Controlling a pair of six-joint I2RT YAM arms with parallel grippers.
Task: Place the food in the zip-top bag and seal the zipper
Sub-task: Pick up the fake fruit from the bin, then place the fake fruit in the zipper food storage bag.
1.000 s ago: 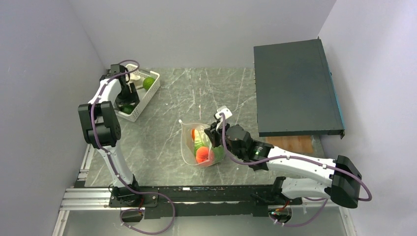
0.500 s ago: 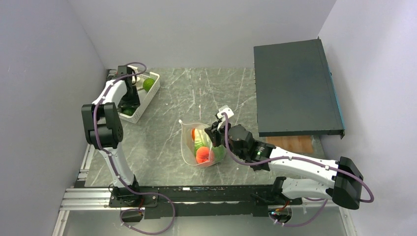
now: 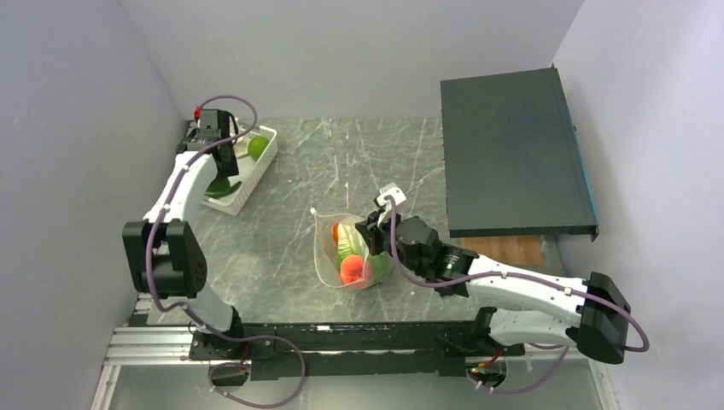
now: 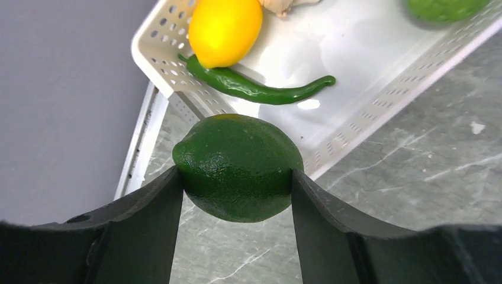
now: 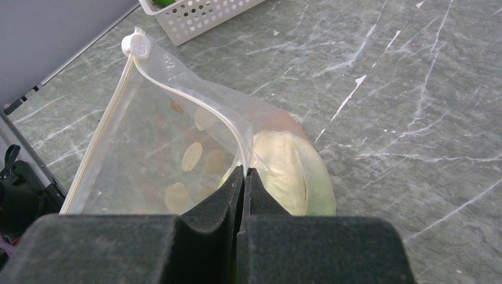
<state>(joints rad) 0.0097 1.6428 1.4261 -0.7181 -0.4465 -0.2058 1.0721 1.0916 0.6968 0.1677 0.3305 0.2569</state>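
Well, we see the left fingers point(image 4: 171, 195) clamped on either side of a round green fruit point(image 4: 237, 174), holding it over one corner of the white basket point(image 4: 160, 65) at the far left of the tabletop point(image 4: 414, 177). Inside the basket lie a yellow-orange citrus point(image 4: 225, 26) and, touching it, a dark green long vegetable point(image 4: 260, 92). A second green fruit point(image 4: 444, 7) sits at the basket's other end, and something pale point(image 4: 284, 5) shows just beside the citrus at the frame edge; we cannot tell what it is.

The right fingers point(image 5: 243, 177) are pressed tight together, pinching the zipper point(image 5: 195, 97) of the zip-top bag point(image 5: 160, 154) and holding its mouth up and open. The bag rests near the middle of the tabletop, well apart from the basket. Leafy green lettuce point(image 5: 290, 171) lies inside it just beside the fingers, and from above we also see a red-orange round fruit point(image 3: 351, 271) in the bag. A white slider point(image 5: 135, 44) sits at the far end of the zipper.
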